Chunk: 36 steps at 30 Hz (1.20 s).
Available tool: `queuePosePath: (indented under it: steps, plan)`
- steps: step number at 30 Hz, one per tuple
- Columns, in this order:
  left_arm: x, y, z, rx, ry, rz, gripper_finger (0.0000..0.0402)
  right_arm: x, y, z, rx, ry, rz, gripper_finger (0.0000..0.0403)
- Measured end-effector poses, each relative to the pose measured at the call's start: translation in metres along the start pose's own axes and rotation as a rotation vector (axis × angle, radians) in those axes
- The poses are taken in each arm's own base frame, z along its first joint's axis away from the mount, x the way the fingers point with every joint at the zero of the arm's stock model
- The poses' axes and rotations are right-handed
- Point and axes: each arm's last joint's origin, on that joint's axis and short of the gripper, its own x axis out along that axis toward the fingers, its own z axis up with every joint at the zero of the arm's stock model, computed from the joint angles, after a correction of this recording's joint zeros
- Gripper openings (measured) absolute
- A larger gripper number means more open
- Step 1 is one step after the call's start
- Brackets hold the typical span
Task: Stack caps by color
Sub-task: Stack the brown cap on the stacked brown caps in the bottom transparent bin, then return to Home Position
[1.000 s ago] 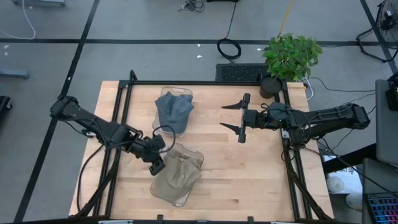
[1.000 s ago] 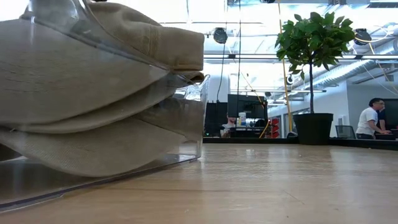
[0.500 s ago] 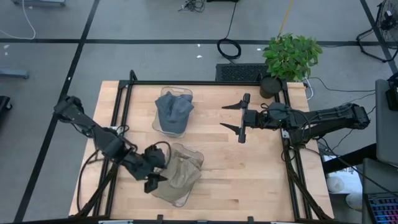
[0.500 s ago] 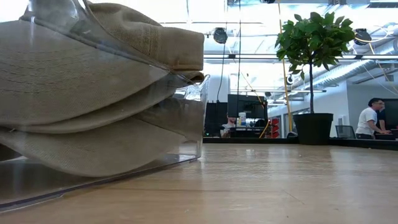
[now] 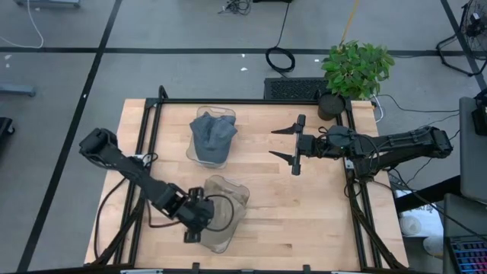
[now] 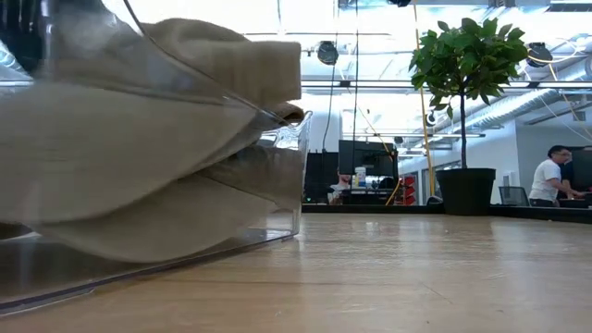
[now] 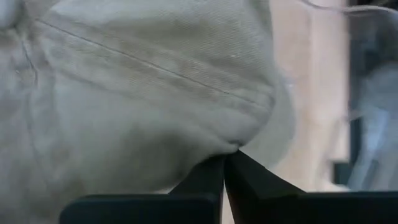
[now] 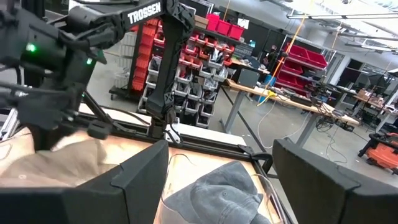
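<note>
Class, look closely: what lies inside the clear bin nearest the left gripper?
The clear bin holds tan caps, stacked in folds. The left gripper is shut, pinching the top one's fabric. How many caps lie underneath cannot be counted, since the upper ones cover them.

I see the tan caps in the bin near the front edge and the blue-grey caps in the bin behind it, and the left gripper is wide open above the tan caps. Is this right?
One point is wrong: the left gripper is not open. The left wrist view shows its fingers shut, pinching a fold of the tan caps. The rest holds: in the high view the tan caps sit in the front bin, the blue-grey caps in the bin behind.
</note>
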Motion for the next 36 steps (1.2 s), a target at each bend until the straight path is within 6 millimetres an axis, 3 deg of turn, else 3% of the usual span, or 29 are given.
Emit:
queuePosePath:
  steps: [7, 12, 17, 21, 24, 27, 29, 32, 36]
  plan:
    - [0.029, 0.008, 0.008, 0.024, 0.041, 0.038, 0.0013, 0.000, 0.000, 0.000, 0.001, 0.000, 0.000, 0.0274]
    - [0.028, 0.016, 0.013, -0.062, 0.076, -0.019, 0.0027, 0.000, 0.000, 0.000, 0.013, 0.001, 0.000, 0.0274]
    - [-0.002, 0.028, 0.021, -0.159, 0.092, -0.213, 0.0021, 0.000, 0.000, 0.000, 0.024, 0.000, 0.000, 0.0274]
    - [-0.044, 0.034, 0.029, -0.071, -0.106, -0.298, 0.0008, 0.000, 0.000, 0.000, 0.040, 0.001, -0.001, 0.0274]
    - [-0.083, 0.037, 0.028, 0.130, -0.295, -0.325, 0.0004, -0.006, -0.002, 0.002, 0.065, 0.008, 0.001, 0.0274]
    - [-0.120, 0.037, 0.014, 0.470, -0.452, -0.311, 0.0017, -0.021, -0.006, 0.005, 0.090, 0.038, 0.005, 0.0274]
    - [-0.140, 0.040, 0.003, 0.606, -0.567, -0.279, 0.0030, -0.033, -0.009, 0.005, 0.113, 0.080, -0.013, 0.0274]
    - [-0.152, 0.057, -0.015, 0.647, -0.670, -0.171, 0.0048, -0.051, -0.012, -0.003, 0.155, 0.117, -0.063, 0.0274]
    - [-0.132, 0.089, -0.047, 0.593, -0.750, -0.082, 0.0065, -0.069, -0.009, -0.026, 0.205, 0.102, -0.073, 0.0274]
